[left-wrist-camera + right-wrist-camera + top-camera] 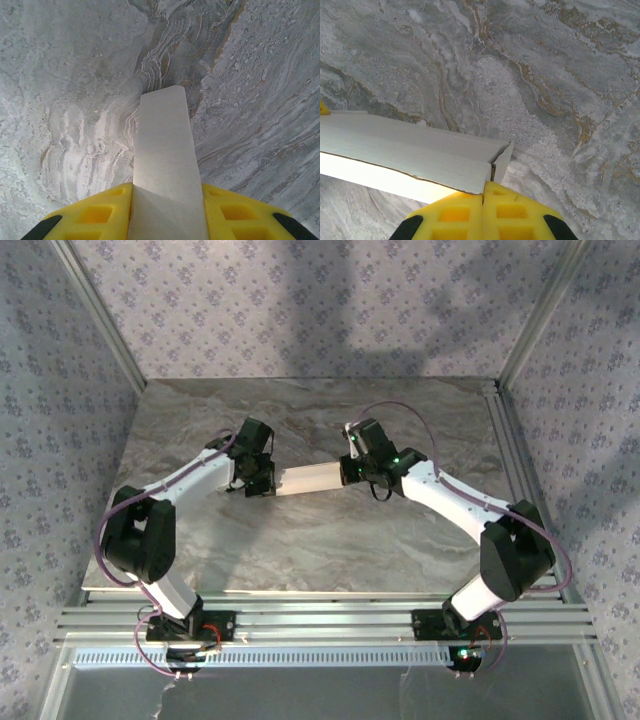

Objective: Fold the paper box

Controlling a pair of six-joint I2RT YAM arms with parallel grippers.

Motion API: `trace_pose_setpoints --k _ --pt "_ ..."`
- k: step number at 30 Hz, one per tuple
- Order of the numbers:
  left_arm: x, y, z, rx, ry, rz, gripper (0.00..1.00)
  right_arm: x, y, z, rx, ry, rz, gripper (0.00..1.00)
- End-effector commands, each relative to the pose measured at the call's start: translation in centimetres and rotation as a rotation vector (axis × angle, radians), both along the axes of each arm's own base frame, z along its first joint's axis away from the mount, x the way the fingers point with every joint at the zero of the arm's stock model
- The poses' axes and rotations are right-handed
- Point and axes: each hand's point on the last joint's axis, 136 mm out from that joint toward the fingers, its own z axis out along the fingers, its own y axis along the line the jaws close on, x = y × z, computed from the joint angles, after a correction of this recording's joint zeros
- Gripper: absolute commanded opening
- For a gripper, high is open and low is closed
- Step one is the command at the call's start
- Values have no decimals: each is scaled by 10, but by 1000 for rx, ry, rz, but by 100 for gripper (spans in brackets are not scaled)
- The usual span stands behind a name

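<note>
- The paper box point(310, 480) is near the middle of the marble table point(300, 560), stretched as a long white strip between your two arms.
- Your left gripper point(167, 200) is grasping one end of it. The yellow fingers point(100, 212) stand apart, with the white card filling the gap between them.
- Your right gripper point(483, 202) is clenched tight, pad against pad. The box's end corner runs straight into the seam, so it looks as if a thin wall is nipped there, though the contact itself is hidden.
- Progress, as I judge it: you are partway. In the right wrist view the long panels are already bent along their creases into a narrow trough, so the blank is no longer flat.
- Still left: the small end flap point(503, 159) stands up loose beside the corner, with a dark slit between it and the long wall. You still have to tuck it in.
- The far end, seen from the left wrist, tapers to a rounded, unfinished edge. I cannot tell how its tabs sit.
- The top also looks unclosed, so expect the closing folds and tab tucks to remain.
- As a container, the box holds nothing that you can see. The stretch of hollow on show is bare white card, and the rest is hidden behind its own walls.
</note>
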Motion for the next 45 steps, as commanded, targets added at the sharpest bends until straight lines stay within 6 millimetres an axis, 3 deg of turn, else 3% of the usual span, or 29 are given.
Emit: trace_pose_setpoints --k 1,11,17,19,21,23,27,31,34,36,41,45 --pt "-20 11 -28 68 125 -4 17 -20 6 -31 -44 62 65 0" --pt "-20 14 -33 68 141 10 16 -30 -8 -64 -157 22 73 0" --pt "-20 18 -35 72 150 22 15 -31 -13 -71 -207 24 93 0" --pt "-20 19 -36 73 153 26 14 -33 -11 -63 -194 25 102 13" --pt "-20 21 -36 74 154 30 14 -37 -7 -44 -147 6 112 31" --pt "-20 21 -37 75 156 30 13 -41 -1 -21 -91 -17 121 42" --pt "-17 21 -36 74 152 28 13 -49 1 14 -1 -36 128 53" --pt "-16 21 -34 75 149 21 13 -49 -3 42 145 -34 121 55" --pt "-16 22 -35 76 151 20 13 -33 -16 60 279 -10 58 55" --pt "-16 23 -35 79 153 21 13 -18 -22 67 346 27 17 48" --pt "-16 24 -36 77 152 22 12 16 -17 63 431 140 -28 45" --pt "-15 24 -34 77 150 21 12 25 -1 55 513 235 -24 44"
